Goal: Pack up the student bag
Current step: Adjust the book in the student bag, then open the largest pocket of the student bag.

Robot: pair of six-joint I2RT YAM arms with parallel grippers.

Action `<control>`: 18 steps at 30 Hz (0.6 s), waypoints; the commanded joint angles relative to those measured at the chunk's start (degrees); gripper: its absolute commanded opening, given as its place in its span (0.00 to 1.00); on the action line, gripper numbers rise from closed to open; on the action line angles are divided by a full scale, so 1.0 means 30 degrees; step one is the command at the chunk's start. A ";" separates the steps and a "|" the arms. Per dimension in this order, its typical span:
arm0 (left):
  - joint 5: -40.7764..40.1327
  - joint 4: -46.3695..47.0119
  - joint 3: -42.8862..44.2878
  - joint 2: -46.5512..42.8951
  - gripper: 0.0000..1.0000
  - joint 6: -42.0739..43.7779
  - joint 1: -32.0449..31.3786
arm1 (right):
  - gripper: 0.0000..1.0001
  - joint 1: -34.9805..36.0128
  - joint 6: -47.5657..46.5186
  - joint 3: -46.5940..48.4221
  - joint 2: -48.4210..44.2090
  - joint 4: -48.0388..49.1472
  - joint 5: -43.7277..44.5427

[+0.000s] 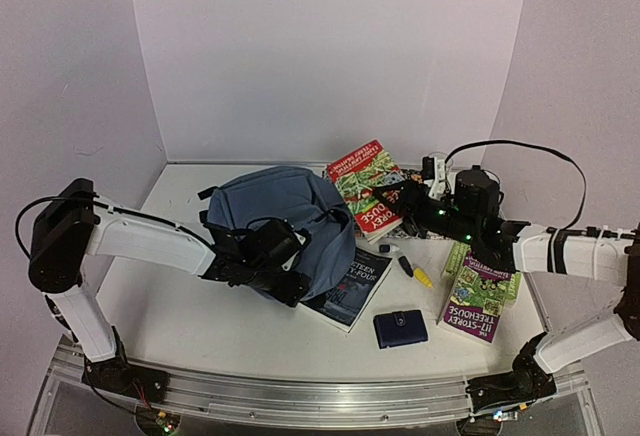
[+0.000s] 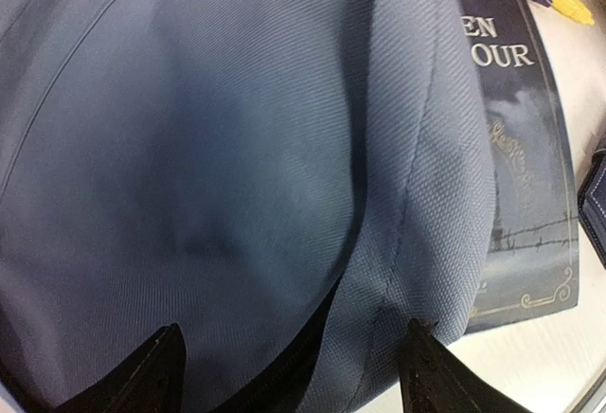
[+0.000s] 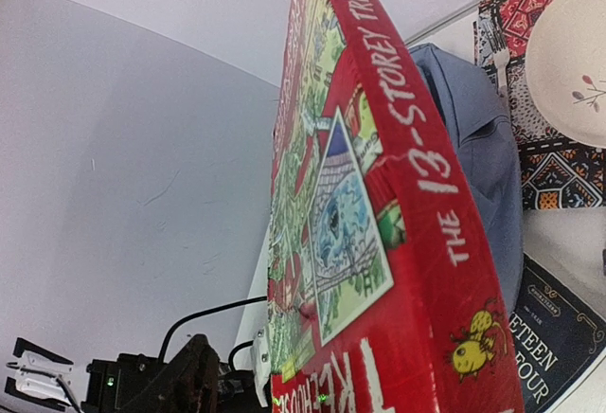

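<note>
The student bag (image 1: 285,218), a slate-blue backpack, lies in the middle of the table. My left gripper (image 1: 272,264) is at its near edge. In the left wrist view the gripper (image 2: 289,375) is open, with its fingertips spread across the bag's blue fabric (image 2: 237,148) and black zip seam. My right gripper (image 1: 405,199) is shut on a red "13-Storey Treehouse" book (image 1: 366,184) and holds it tilted above the table, just right of the bag. The book (image 3: 379,224) fills the right wrist view. One dark finger (image 3: 194,375) shows left of it, and the other is hidden.
A dark navy book (image 1: 350,288) lies partly under the bag's right edge. A navy wallet (image 1: 400,329), a yellow highlighter (image 1: 423,277), a dark pen (image 1: 405,264) and a purple book (image 1: 481,296) lie to the right. A patterned placemat with a plate on it lies behind the raised book.
</note>
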 commanded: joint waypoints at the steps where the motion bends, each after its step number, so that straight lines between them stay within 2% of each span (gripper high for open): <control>1: -0.1442 -0.0592 -0.1718 -0.2537 0.76 -0.4067 -0.0273 | 0.00 -0.0019 -0.0623 0.0720 0.0145 0.1878 -0.0639; 4: -0.0869 -0.0603 -0.2223 -0.3836 0.76 -0.4427 -0.0571 | 0.00 -0.0012 -0.0812 0.1010 0.0435 0.1637 -0.0980; 10: -0.0780 -0.0583 -0.1024 -0.6346 0.83 -0.2164 -0.0470 | 0.00 -0.0009 -0.1435 0.2396 0.1277 -0.1032 -0.1764; 14: 0.0547 -0.0628 -0.0078 -0.6727 0.83 -0.0956 0.1297 | 0.00 -0.0012 -0.1591 0.2420 0.1365 -0.1712 -0.1943; 18: 0.1956 -0.1275 0.0426 -0.5868 0.83 0.0825 0.3256 | 0.00 -0.0005 -0.1568 0.2055 0.1063 -0.1848 -0.1899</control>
